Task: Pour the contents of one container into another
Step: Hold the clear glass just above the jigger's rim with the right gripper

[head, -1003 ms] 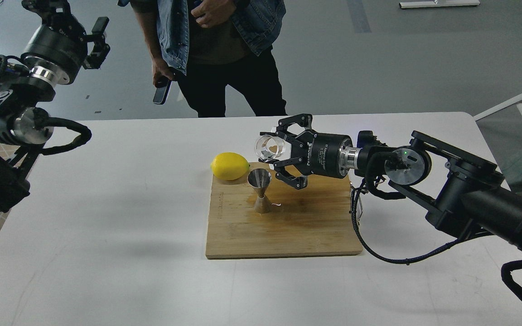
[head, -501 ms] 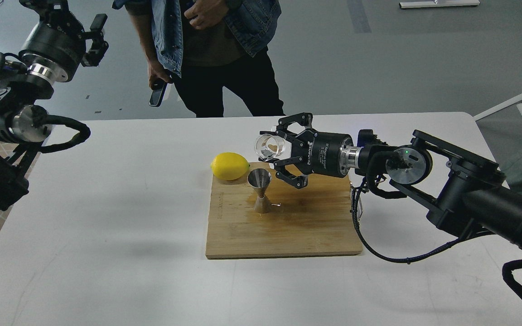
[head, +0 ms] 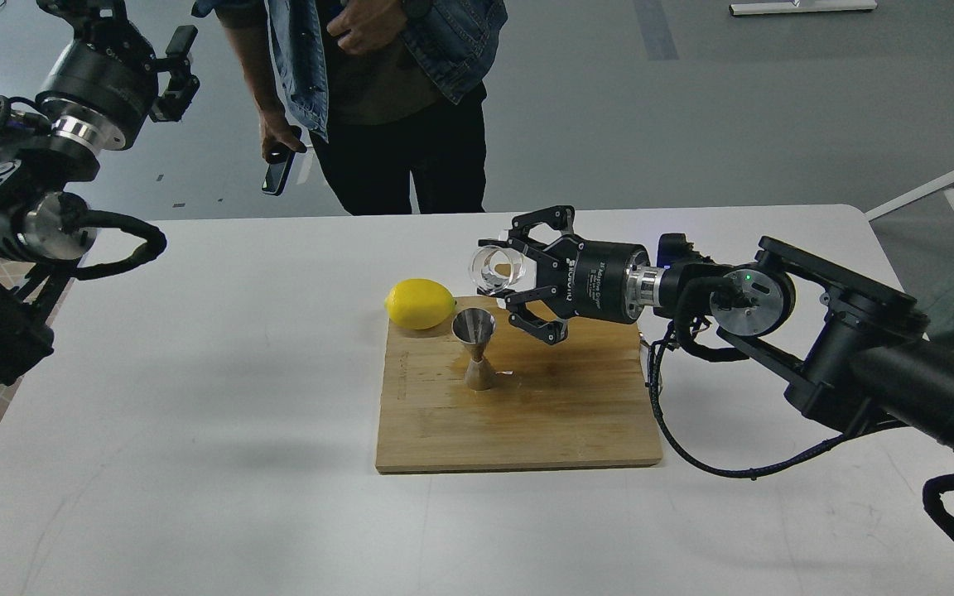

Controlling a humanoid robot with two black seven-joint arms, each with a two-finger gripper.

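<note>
Both matte black jointed arms carry silver metal collar rings and looping black braided cables, the right black linkage-fingered claw bearing small white lettering on its cylindrical body, with a green indicator light behind.

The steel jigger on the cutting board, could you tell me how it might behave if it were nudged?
The jigger would probably tip readily: it stands upright, tall on a narrow waist and small foot. Its round cones suggest it would then roll. Polished metal likely slides on the wooden cutting board.
</note>
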